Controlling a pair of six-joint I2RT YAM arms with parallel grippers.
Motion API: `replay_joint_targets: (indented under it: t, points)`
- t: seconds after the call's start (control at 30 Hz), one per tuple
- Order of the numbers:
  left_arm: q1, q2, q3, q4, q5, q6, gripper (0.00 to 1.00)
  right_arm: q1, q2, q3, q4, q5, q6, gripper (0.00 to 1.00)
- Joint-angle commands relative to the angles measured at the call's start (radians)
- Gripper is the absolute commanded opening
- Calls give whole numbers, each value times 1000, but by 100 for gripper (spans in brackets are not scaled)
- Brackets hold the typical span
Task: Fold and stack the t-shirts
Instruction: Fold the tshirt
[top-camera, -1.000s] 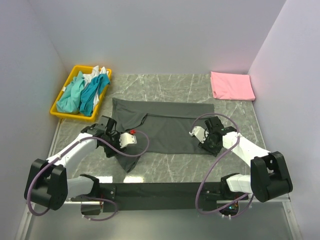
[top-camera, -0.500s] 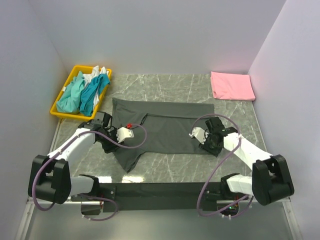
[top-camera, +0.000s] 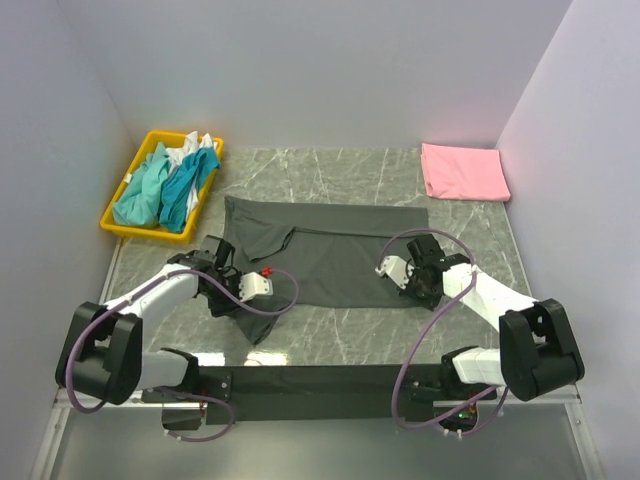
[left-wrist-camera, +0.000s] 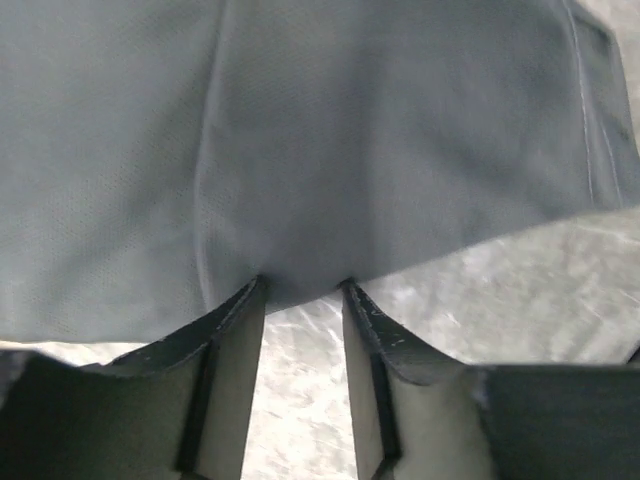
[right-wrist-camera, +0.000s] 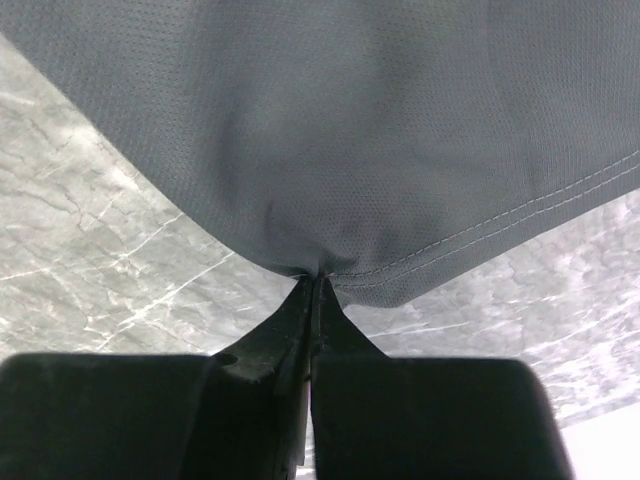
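Note:
The dark charcoal grey t-shirt (top-camera: 335, 255) lies spread across the middle of the table, with a flap hanging toward the near left. My left gripper (top-camera: 222, 270) is at its left edge. In the left wrist view the left gripper (left-wrist-camera: 300, 287) is open, its fingers (left-wrist-camera: 235, 330) apart with the shirt's edge (left-wrist-camera: 300, 180) lying over the tips. My right gripper (top-camera: 413, 280) is at the shirt's near right corner. In the right wrist view the right gripper (right-wrist-camera: 315, 277) is shut on the hemmed cloth (right-wrist-camera: 340, 130). A folded pink t-shirt (top-camera: 463, 171) lies at the far right.
A yellow tray (top-camera: 118, 224) at the far left holds crumpled teal t-shirts (top-camera: 165, 185) and a white one (top-camera: 195, 145). Grey walls close in the left, back and right sides. Marble tabletop (top-camera: 340, 335) shows in front of the shirt.
My left gripper moved a little away toward the far left, then came back nearer along the shirt's left edge. My right gripper has hardly moved and has just shut on the corner.

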Motion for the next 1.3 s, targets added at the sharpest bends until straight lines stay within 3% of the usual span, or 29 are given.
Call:
replay_joint_targets:
  t: [0.0, 0.1, 0.23, 0.33, 0.5, 0.77, 1.03, 1.27]
  points:
    - [-17, 31, -14, 79, -33, 16, 42, 9, 12, -12, 24, 5, 6, 0]
    - [-17, 70, -12, 81, -46, 29, 31, 9, 10, -10, 23, 5, 3, 0]
    - [-16, 33, -12, 38, -17, 44, 8, 6, -6, -7, 23, 5, 1, 0]
    - [7, -16, 6, -29, 6, 39, 1, -2, -31, 11, -2, -7, 3, 0]
    - [60, -117, 51, -164, 49, 70, 1, -35, -94, 42, -58, -27, -6, 0]
    - [89, -145, 117, -194, 71, 46, 1, -89, -118, 108, -104, -50, -29, 0]
    - [201, -19, 316, -217, 132, 46, 1, -121, -63, 228, -111, -58, -49, 0]
    - [233, 128, 511, -194, 158, -7, 1, -149, 59, 332, -85, -65, -60, 0]
